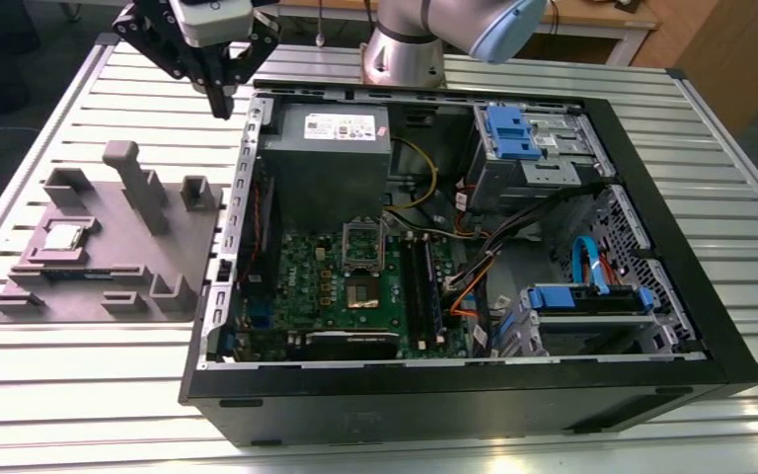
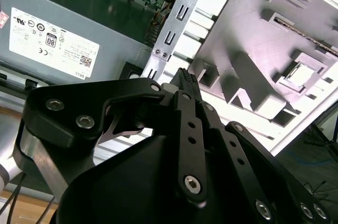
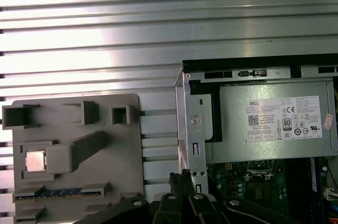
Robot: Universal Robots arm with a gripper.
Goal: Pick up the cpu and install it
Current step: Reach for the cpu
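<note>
The cpu (image 1: 63, 237), a small shiny silver square chip, lies unpicked on the grey plastic tray (image 1: 106, 284), nine o'clock from the open black computer case (image 1: 485, 407). The black gripper (image 1: 222, 103) hovers at eleven o'clock, jaws closed and empty.

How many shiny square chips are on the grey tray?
1. The cpu lies in a pocket of the grey tray, beside the computer case; tray posts might hide another.
</note>
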